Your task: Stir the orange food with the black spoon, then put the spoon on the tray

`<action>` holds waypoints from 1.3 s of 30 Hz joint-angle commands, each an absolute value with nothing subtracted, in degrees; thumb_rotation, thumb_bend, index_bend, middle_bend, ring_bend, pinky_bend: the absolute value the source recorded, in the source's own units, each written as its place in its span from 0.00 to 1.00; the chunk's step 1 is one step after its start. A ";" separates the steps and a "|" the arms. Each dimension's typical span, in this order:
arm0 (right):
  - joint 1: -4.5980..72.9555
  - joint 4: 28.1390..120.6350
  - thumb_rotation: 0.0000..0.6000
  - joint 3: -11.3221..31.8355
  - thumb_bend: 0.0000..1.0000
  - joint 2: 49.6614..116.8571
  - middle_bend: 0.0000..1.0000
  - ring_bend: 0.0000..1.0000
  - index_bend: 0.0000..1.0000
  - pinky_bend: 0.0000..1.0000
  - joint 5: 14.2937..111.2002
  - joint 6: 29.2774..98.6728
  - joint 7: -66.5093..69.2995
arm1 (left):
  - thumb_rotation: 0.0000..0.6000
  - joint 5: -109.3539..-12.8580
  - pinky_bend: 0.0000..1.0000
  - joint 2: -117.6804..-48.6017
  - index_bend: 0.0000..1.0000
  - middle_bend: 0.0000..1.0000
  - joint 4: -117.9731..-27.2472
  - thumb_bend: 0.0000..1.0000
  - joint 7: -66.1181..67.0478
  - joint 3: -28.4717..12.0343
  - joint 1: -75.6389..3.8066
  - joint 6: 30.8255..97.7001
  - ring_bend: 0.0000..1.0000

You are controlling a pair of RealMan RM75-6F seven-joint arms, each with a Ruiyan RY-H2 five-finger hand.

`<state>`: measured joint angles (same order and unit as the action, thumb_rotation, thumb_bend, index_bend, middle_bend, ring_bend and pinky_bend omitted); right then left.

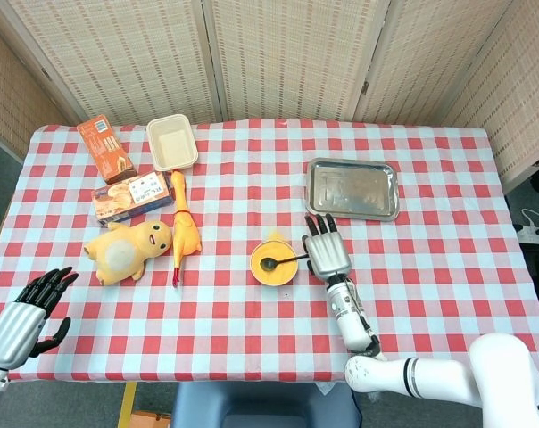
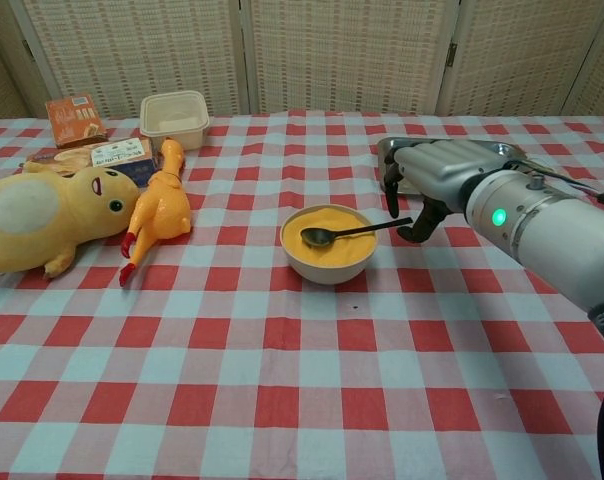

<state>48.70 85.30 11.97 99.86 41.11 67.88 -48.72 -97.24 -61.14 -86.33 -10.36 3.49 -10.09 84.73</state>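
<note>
Black spoon (image 2: 354, 232) lay propped in the bowl (image 2: 328, 262) of orange food (image 2: 334, 240), handle toward the right hand (image 2: 422, 190), whose fingers hung apart beside it, not gripping; tray (image 1: 352, 189) waited farther back.

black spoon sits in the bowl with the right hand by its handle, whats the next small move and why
Probably close the right hand on the handle of the black spoon. The spoon's head rests in the orange food and its handle sticks out toward that hand, but the chest view shows the handle end seemingly free beside the fingers, so stirring likely needs a grip first.
</note>
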 commanded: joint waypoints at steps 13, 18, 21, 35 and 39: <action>45.88 76.42 1.00 10.22 0.29 103.80 0.09 0.00 0.53 0.06 50.53 68.69 -42.85 | 1.00 -96.69 0.13 -61.25 0.00 0.00 -86.62 0.51 -9.53 3.35 -10.23 84.03 0.00; 45.60 76.89 1.00 10.87 0.29 103.62 0.09 0.00 0.52 0.06 50.21 68.05 -43.50 | 1.00 -96.60 0.13 -61.25 0.00 0.00 -86.64 0.51 -9.46 3.31 -10.28 83.89 0.00; 45.40 77.07 1.00 11.35 0.29 103.55 0.09 0.00 0.52 0.06 50.19 67.73 -43.45 | 1.00 -96.63 0.13 -61.30 0.00 0.00 -86.61 0.51 -9.51 3.34 -10.30 83.83 0.00; 44.97 77.49 1.00 12.58 0.29 103.58 0.09 0.00 0.53 0.06 50.32 66.99 -43.93 | 1.00 -96.66 0.13 -61.32 0.00 0.00 -86.45 0.51 -9.56 3.29 -10.36 83.83 0.00; 44.97 77.64 1.00 12.73 0.29 103.55 0.09 0.00 0.54 0.06 50.18 66.83 -44.52 | 1.00 -96.64 0.13 -61.34 0.00 0.00 -86.41 0.51 -9.63 3.31 -10.34 83.83 0.00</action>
